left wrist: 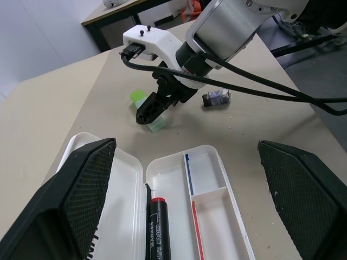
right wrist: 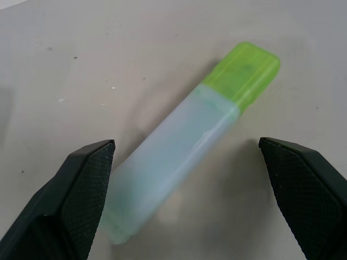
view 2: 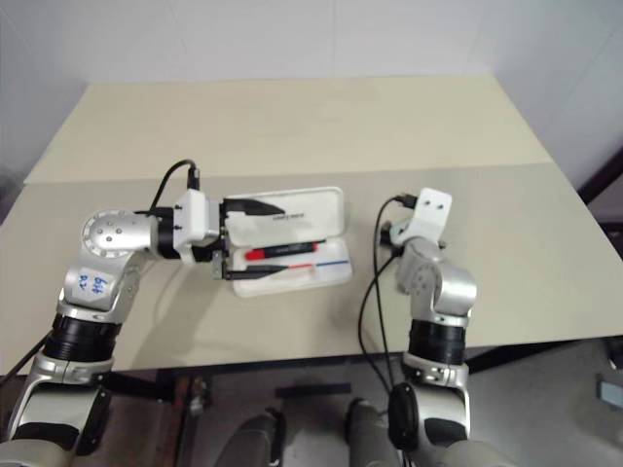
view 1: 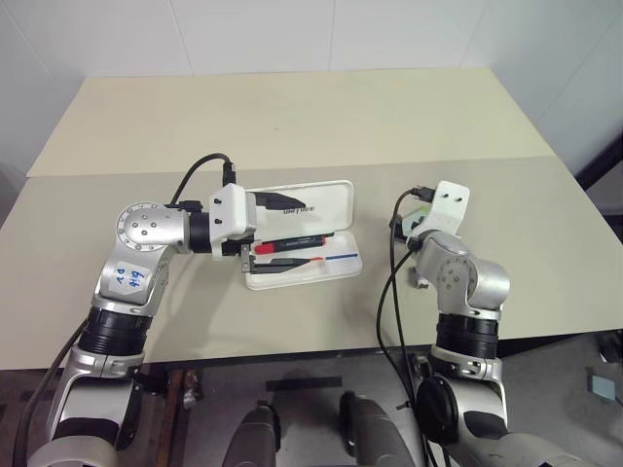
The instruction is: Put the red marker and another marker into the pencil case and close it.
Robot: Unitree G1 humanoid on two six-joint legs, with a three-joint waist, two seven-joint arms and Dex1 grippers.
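The red marker (view 1: 290, 243) already lies inside the open pencil case (view 1: 331, 268), mid-table. The green highlighter (right wrist: 190, 138) lies flat on the table toward its right edge, between the right gripper's (right wrist: 184, 189) 2 wide-open, empty fingers, likely lined up for a grasp. The left gripper (left wrist: 184, 200), equally open and empty, points level across the case.
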